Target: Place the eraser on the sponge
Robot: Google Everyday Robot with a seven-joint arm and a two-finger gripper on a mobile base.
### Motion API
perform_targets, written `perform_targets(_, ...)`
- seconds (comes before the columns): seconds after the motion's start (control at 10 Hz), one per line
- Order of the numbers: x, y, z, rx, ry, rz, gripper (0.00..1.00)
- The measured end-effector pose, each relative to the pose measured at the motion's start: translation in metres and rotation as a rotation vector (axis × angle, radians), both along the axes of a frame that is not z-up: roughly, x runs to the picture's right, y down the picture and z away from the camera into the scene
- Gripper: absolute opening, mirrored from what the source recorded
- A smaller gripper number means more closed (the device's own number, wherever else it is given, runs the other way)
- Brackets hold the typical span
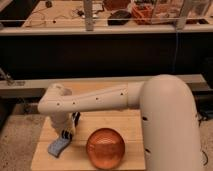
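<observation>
While the gripper, pressed together, hangs just above it, the small flat blue-grey sponge lies near the shiny copper-orange bowl

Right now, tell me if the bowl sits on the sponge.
No, the bowl stands on the table beside the sponge, apart; the gripper hangs at the sponge.

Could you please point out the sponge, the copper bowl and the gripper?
sponge (pixel 57 147): camera view, middle of its blue-grey top.
copper bowl (pixel 105 148): camera view, centre of its shiny surface.
gripper (pixel 64 135): camera view, its tips, at the sponge's far end.
</observation>
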State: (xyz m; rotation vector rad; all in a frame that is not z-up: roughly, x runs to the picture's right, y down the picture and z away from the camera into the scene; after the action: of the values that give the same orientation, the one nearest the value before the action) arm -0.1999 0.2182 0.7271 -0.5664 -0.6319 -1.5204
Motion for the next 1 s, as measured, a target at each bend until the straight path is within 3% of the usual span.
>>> perform_targets(1.0,-0.039,0.012,0.0,0.016,-0.04,-0.056,0.0)
